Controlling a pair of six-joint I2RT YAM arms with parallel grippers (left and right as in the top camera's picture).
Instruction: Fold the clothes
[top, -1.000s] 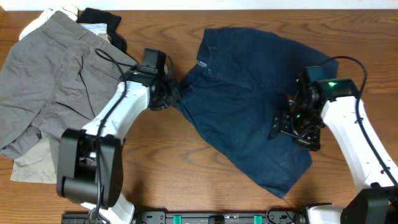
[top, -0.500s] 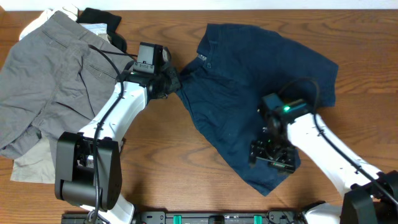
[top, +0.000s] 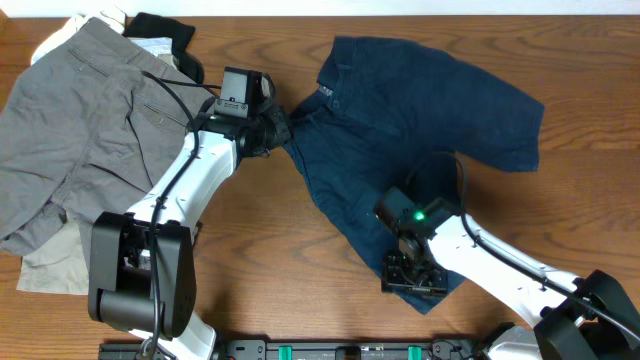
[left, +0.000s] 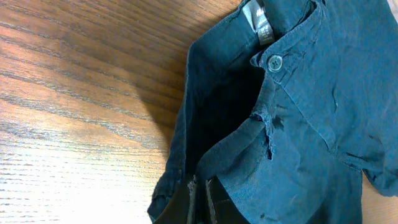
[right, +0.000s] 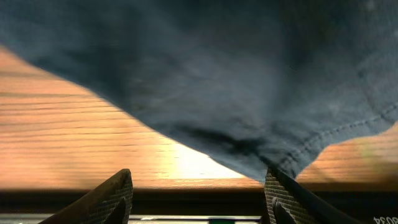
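Note:
The dark navy blue shorts lie spread on the wooden table, waistband to the left, one leg to the far right and one toward the front. My left gripper is shut on the waistband edge; the left wrist view shows its fingers pinching fabric below the button. My right gripper is open over the front leg's hem; the right wrist view shows its fingers spread wide and empty, with the hem just above them.
Grey shorts lie at the left over beige, white and black garments. The table's front edge runs just below the right gripper.
My right gripper has moved from the shorts' right side down and left to the front leg's hem. The left gripper has shifted slightly toward the back, still holding the waistband.

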